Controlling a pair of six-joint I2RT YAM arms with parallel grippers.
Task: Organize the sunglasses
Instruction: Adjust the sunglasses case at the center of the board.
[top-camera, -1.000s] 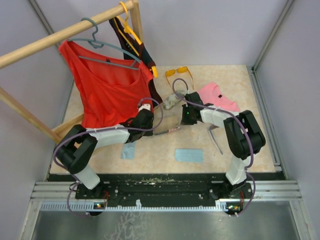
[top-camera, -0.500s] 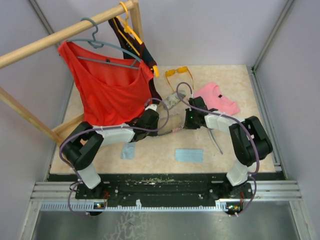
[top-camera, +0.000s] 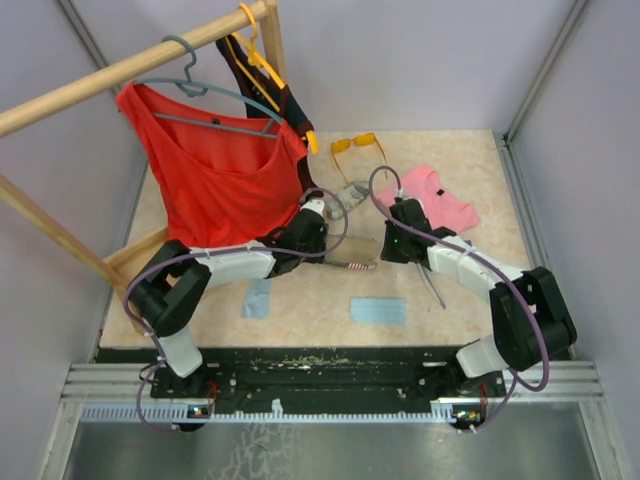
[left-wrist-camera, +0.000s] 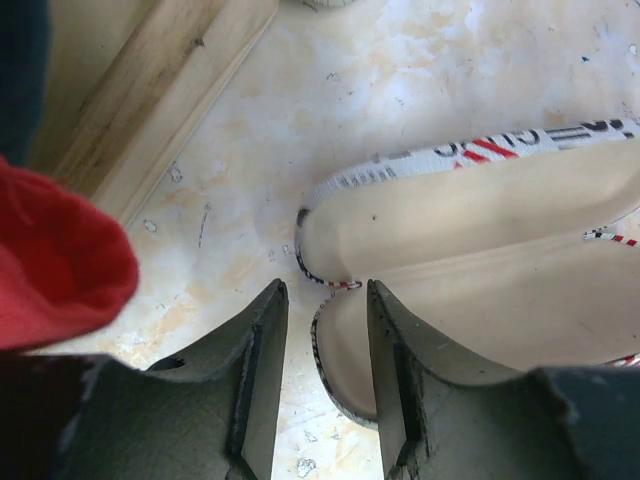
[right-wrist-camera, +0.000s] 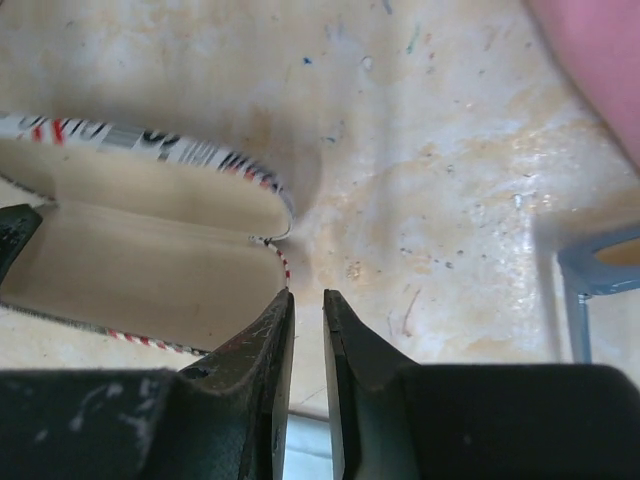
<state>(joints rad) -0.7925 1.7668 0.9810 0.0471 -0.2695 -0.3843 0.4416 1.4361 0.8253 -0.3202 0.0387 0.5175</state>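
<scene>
The orange-lensed sunglasses (top-camera: 357, 145) lie at the back of the table. The slim greyish sunglasses (top-camera: 432, 283) lie partly beneath my right arm, and a corner of their frame (right-wrist-camera: 590, 275) shows in the right wrist view. A patterned glasses case (top-camera: 355, 255) lies open between both grippers, its beige lining up (left-wrist-camera: 480, 220) (right-wrist-camera: 150, 250). My left gripper (top-camera: 328, 240) (left-wrist-camera: 325, 290) is open, with the end of the case's lower half between its fingers. My right gripper (top-camera: 385, 250) (right-wrist-camera: 307, 295) shows only a narrow gap with nothing in it, one fingertip at the case's rim.
A second patterned case (top-camera: 345, 195) lies behind the open one. Two light-blue cloths (top-camera: 378, 310) (top-camera: 257, 298) lie near the front. A pink garment (top-camera: 435, 195) is at the right. A red shirt (top-camera: 215, 170) hangs on the wooden rack, whose base (left-wrist-camera: 150, 90) runs close to my left gripper.
Both grippers have moved to the right with the case, which now lies open and flat. The left jaws have widened.
</scene>
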